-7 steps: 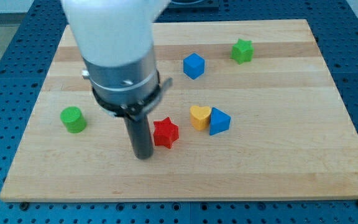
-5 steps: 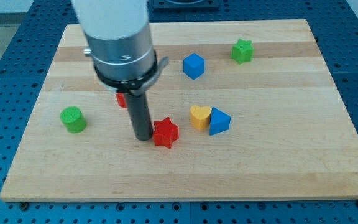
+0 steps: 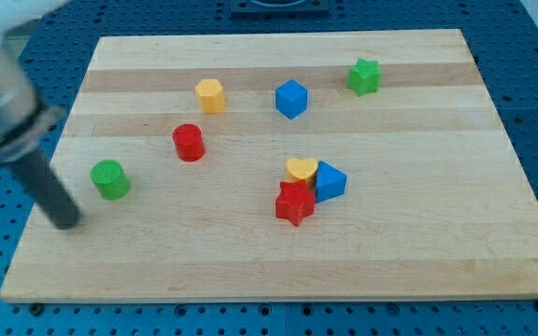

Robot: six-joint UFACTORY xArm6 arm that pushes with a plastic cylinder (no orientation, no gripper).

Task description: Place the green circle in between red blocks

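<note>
The green circle (image 3: 110,179) lies at the board's left. My tip (image 3: 66,222) rests on the board just below and to the left of it, a small gap apart. A red cylinder (image 3: 188,142) stands to the upper right of the green circle. A red star (image 3: 295,203) lies near the board's middle, touching the yellow heart (image 3: 301,170) and the blue block (image 3: 330,181) above it.
A yellow hexagonal block (image 3: 210,95), a blue cube (image 3: 290,99) and a green star (image 3: 364,77) lie along the board's top part. The wooden board (image 3: 418,224) ends close to my tip on the view's left.
My tip swept from beside the red star to the view's left, ending below the green circle. The red star slid right, up against the yellow heart and blue block.
</note>
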